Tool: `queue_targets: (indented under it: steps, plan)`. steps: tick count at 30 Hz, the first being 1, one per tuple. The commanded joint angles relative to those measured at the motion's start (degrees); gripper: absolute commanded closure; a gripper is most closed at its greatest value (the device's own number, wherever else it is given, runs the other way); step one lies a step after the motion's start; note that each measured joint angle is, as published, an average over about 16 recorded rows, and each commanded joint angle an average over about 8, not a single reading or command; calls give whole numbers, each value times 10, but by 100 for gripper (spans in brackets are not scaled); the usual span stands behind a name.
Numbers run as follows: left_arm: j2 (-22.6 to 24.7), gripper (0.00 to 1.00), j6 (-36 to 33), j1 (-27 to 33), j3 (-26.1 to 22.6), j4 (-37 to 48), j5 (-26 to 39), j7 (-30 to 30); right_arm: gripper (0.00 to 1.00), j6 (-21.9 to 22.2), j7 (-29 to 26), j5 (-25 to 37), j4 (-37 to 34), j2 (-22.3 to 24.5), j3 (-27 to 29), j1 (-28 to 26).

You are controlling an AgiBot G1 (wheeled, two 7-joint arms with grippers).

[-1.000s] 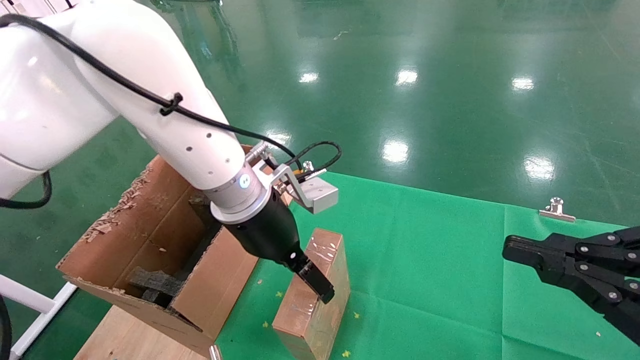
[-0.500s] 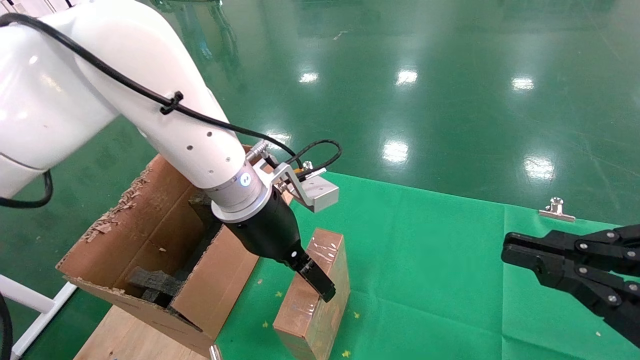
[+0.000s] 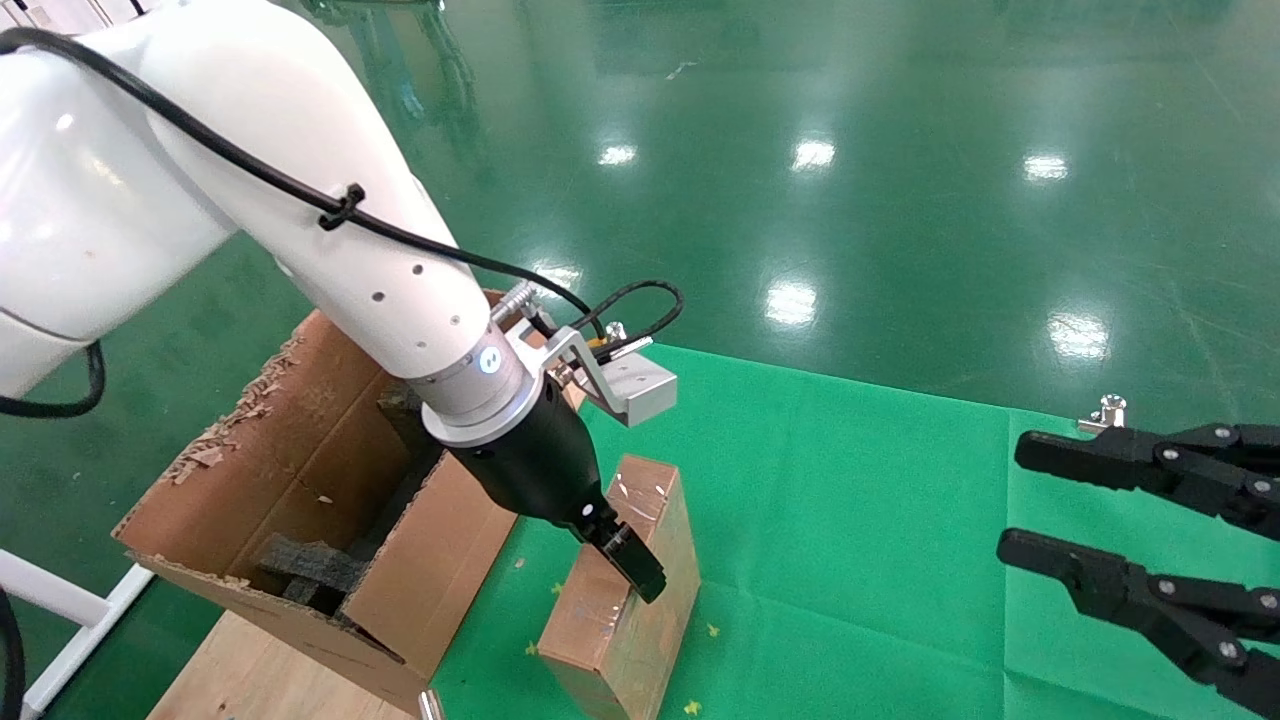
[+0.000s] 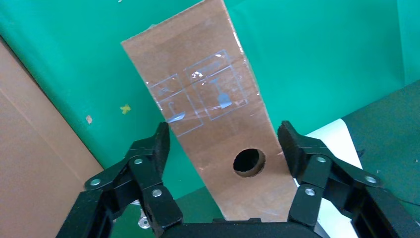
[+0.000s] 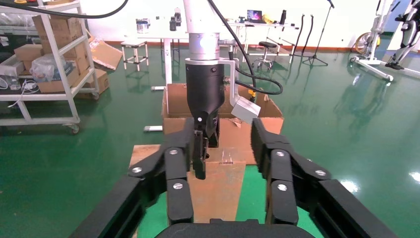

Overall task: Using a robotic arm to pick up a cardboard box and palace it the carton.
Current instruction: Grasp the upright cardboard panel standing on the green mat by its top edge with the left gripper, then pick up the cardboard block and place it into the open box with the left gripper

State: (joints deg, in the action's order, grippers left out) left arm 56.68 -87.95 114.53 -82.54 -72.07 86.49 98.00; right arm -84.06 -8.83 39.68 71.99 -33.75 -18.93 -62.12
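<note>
- Head view: left gripper [image 3: 632, 570] on the robotic arm [image 3: 300, 230] sits low over the cardboard box [image 3: 615, 600], which stands on the green bench [image 3: 850, 520] just beside the carton [image 3: 300, 500]. The box's long axis runs away from the robot. Right gripper [image 3: 1020, 500] hangs well apart on the right, fingers spread; the left arm is clearly nearer.
- Left wrist view: fingers [image 4: 158, 144] spread, straddling the box across its narrow width near the round hole [image 4: 249, 162]; whether the pads touch the sides, cannot tell.
- Right wrist view: spread fingers [image 5: 181, 163] frame the box's broad side, opening.
</note>
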Motion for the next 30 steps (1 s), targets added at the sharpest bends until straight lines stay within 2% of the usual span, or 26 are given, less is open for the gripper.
queue_targets:
  steps: [1,14,23,30]
  plan:
    - [0,100,0,0,0,0,0,0,0,0,0,0,0,0,0,0]
    - [-15,100,4,12,9,-4,-1,-9,0,0,0,0,0,0,0,0]
    - [-114,100,16,100,67,-17,-11,-82,0,0,0,0,0,0,0,0]
    - [-195,100,-13,197,87,-19,40,-146,0,0,0,0,0,0,0,0]
